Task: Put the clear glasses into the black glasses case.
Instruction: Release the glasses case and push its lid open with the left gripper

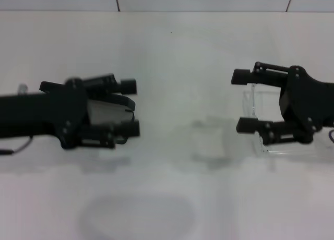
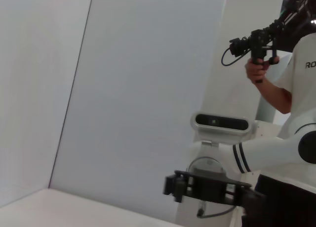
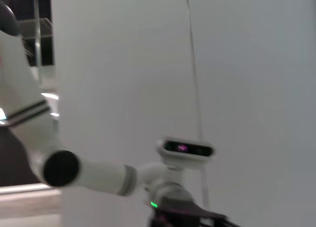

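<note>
Head view: the left tool (image 1: 130,108) hovers over the counter's (image 1: 172,52) left side with something pale grey (image 1: 104,112) between its jaws, part of the glasses case below. The right tool (image 1: 244,102), jaws spread, sits over the clear glasses (image 1: 261,120) near the right edge, their long axis seeming to run toward the back edge; the right arm is plainly nearer. The black glasses case can be made out beneath the left tool.

Left wrist view: the right tool shows far off; a person's shirt reads "Ro", the rest cut off.

Right wrist view: only the robot's own body and a wall.
</note>
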Robot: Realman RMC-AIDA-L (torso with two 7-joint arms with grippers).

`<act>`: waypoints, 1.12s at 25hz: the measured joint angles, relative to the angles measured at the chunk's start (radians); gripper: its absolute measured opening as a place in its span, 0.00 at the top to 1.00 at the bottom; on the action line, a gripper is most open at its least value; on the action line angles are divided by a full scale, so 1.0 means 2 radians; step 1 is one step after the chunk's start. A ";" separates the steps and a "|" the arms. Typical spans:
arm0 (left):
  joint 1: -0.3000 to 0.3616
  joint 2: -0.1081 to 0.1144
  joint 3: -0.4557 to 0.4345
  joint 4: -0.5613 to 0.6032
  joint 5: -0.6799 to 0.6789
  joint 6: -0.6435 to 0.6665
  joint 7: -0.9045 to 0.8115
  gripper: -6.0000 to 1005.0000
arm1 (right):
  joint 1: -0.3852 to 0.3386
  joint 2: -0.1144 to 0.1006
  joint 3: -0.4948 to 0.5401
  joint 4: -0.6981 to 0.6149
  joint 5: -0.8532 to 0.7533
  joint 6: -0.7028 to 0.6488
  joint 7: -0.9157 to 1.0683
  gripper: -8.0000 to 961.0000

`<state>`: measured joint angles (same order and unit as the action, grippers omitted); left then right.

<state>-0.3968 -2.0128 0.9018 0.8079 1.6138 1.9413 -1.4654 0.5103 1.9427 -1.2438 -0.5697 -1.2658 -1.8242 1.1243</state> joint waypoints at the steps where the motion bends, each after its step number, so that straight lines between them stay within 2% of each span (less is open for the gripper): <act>1: -0.002 0.002 -0.003 0.009 0.000 0.000 -0.016 0.12 | -0.001 -0.002 0.010 0.001 -0.005 0.013 -0.003 0.14; 4: -0.007 0.006 -0.032 0.076 0.003 -0.001 -0.085 0.12 | -0.008 -0.009 0.047 0.001 -0.018 0.044 -0.006 0.14; 6: -0.008 0.006 -0.051 0.154 0.022 -0.009 -0.123 0.13 | -0.015 -0.014 0.074 0.000 -0.023 0.048 -0.005 0.14; 7: -0.008 0.006 -0.055 0.176 0.032 -0.013 -0.133 0.13 | -0.020 -0.017 0.087 -0.001 -0.023 0.046 -0.004 0.14; 11: -0.018 0.005 -0.059 0.291 0.117 -0.032 -0.182 0.17 | -0.039 -0.020 0.129 -0.007 -0.023 0.031 -0.001 0.14; 13: -0.030 -0.002 -0.057 0.333 0.177 -0.033 -0.187 0.20 | -0.047 -0.020 0.140 -0.007 -0.023 0.027 0.001 0.14; 17: -0.050 -0.015 -0.039 0.376 0.280 -0.037 -0.181 0.25 | -0.057 -0.018 0.142 -0.008 -0.020 0.025 0.001 0.14; 20: -0.068 -0.022 0.004 0.382 0.364 -0.061 -0.172 0.30 | -0.069 -0.016 0.152 -0.008 -0.020 0.015 0.001 0.14; 23: -0.073 -0.027 0.052 0.382 0.411 -0.095 -0.166 0.30 | -0.076 -0.014 0.167 -0.005 -0.021 0.001 0.001 0.14; 28: -0.076 -0.031 0.101 0.379 0.450 -0.124 -0.159 0.31 | -0.087 -0.011 0.179 -0.003 -0.020 -0.015 0.001 0.14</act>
<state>-0.5484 -2.0754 1.1038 1.5650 2.5129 1.6934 -1.7833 0.3357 1.9209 -0.8852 -0.5765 -1.3062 -1.8535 1.1273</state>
